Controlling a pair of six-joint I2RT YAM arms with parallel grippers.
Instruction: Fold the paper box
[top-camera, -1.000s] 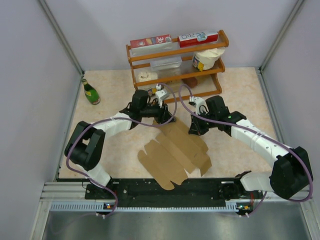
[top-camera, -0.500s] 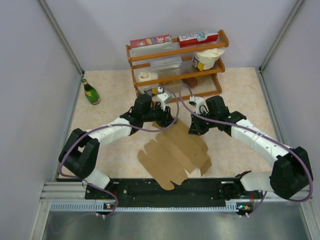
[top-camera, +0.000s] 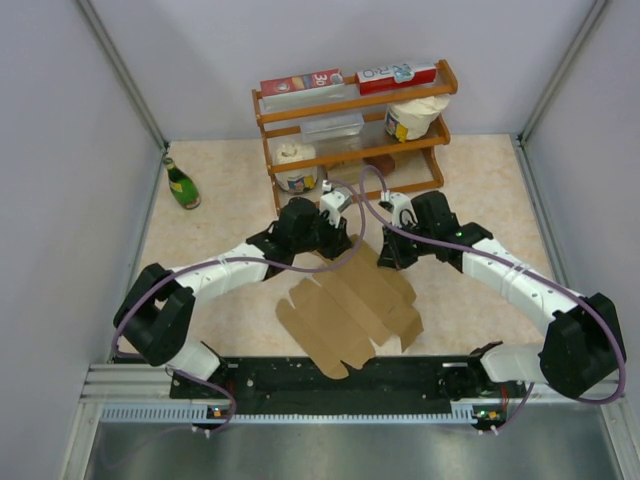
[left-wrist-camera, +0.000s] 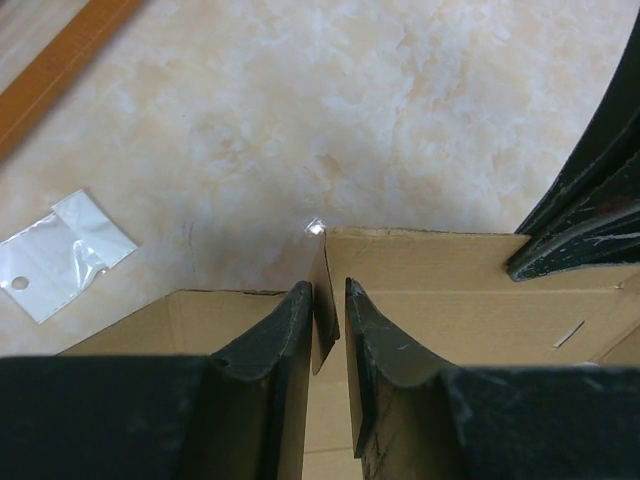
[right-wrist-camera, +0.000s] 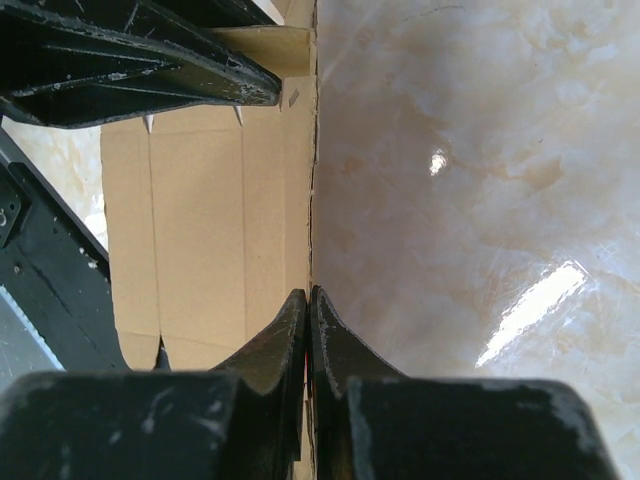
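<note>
While the paper box (top-camera: 352, 300) slants up off the table (top-camera: 480, 180) between the two arms, both grippers work its far edge. Left gripper (left-wrist-camera: 328, 298): jaws narrow, closing on a thin flap standing upright. Right gripper (right-wrist-camera: 308, 300): jaws almost together, nipping the sheet's edge. Step in hand looks like raising a first wall; panels nearer the bases not yet folded. Next move likely calls for swinging the flap over its crease while the other grip anchors the sheet.
</note>
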